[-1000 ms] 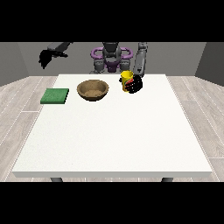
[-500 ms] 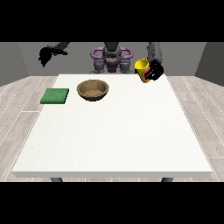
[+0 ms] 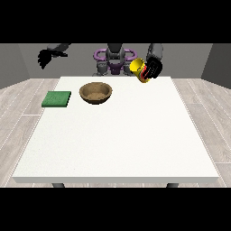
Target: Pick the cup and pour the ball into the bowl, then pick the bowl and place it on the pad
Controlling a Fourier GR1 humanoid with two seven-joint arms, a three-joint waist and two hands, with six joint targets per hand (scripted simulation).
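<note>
One bowl (image 3: 95, 93) beside green pad (image 3: 57, 99)

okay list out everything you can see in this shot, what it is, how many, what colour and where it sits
table: one, white, fills the middle of the view.
bowl: one, brown, on the table's far side, left of centre.
pad: one, green, flat on the table near its far left corner, apart from the bowl.
cup: one, yellow, held tilted above the table's far edge, right of the bowl.
ball: none visible.
hand at the view's right: one, black, fingers curled round the cup.
hand at the view's left: one, black, raised off the table beyond its far left corner, holding nothing.
</note>
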